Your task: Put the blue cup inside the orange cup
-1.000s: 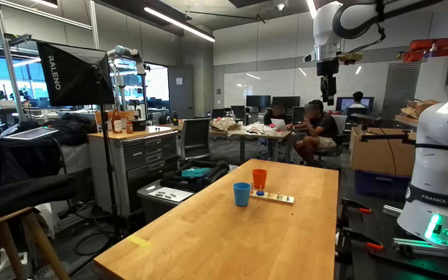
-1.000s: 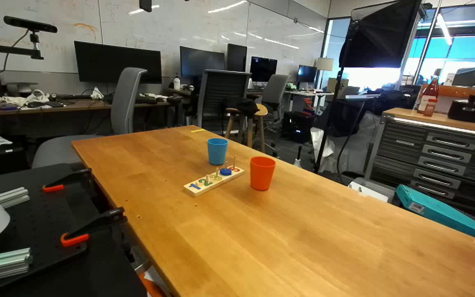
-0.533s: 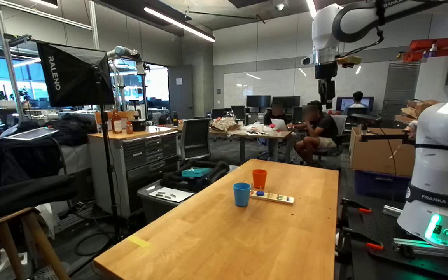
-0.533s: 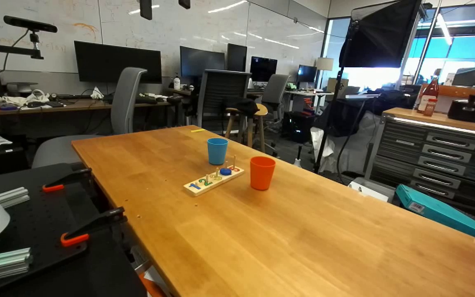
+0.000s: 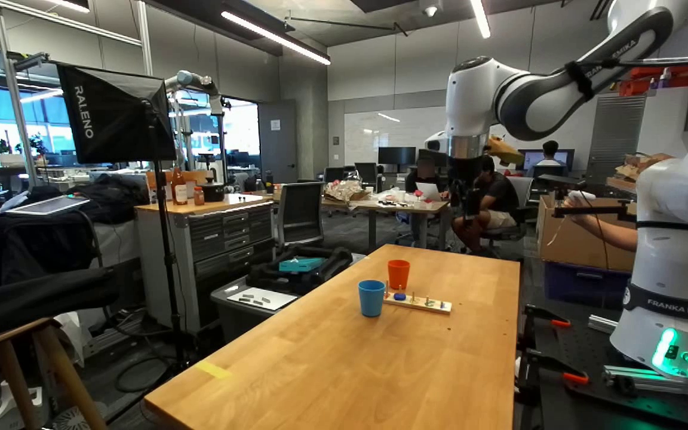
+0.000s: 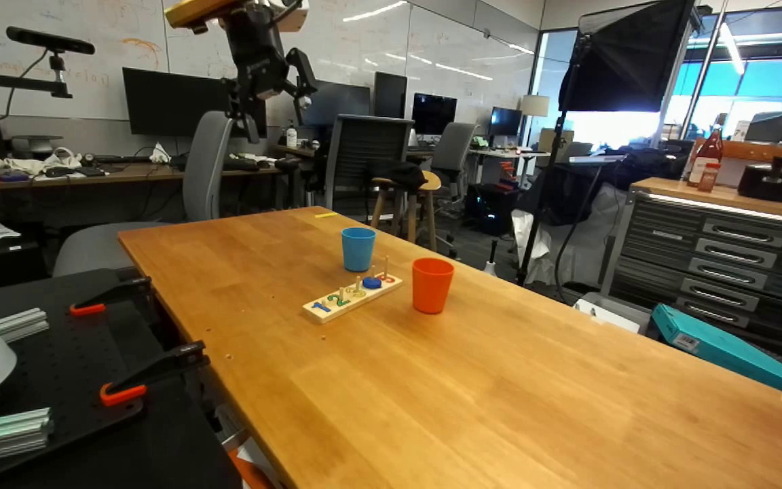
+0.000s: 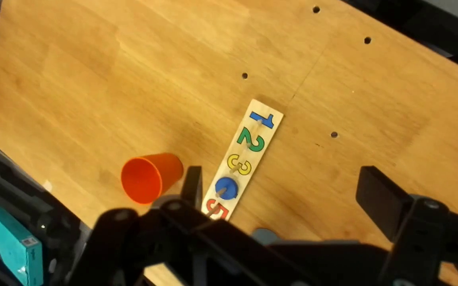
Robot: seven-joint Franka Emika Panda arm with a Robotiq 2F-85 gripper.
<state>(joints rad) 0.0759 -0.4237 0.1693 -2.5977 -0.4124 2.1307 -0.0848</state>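
The blue cup [image 5: 371,298] stands upright on the wooden table in both exterior views [image 6: 358,249]. In the wrist view only a small grey-blue edge of it [image 7: 265,236] shows; the gripper hides the rest. The orange cup [image 5: 398,274] stands upright and empty beyond the number board, also in an exterior view [image 6: 432,286] and at left in the wrist view [image 7: 149,178]. My gripper [image 7: 286,192] is open with nothing between its fingers. It is high above the table, well above both cups, in both exterior views [image 5: 469,206] [image 6: 277,115].
A wooden number board [image 6: 354,299] with short pegs and a blue disc lies between the cups [image 7: 249,147]. The wooden table [image 5: 344,370] has open edges. Clamps [image 6: 123,394] sit by the robot base. A person's hand [image 5: 583,206] shows behind the arm.
The arm has come down and forward over the table, and the gripper now shows in full in both exterior views. The cups and board have not moved. A hand has appeared behind the robot.
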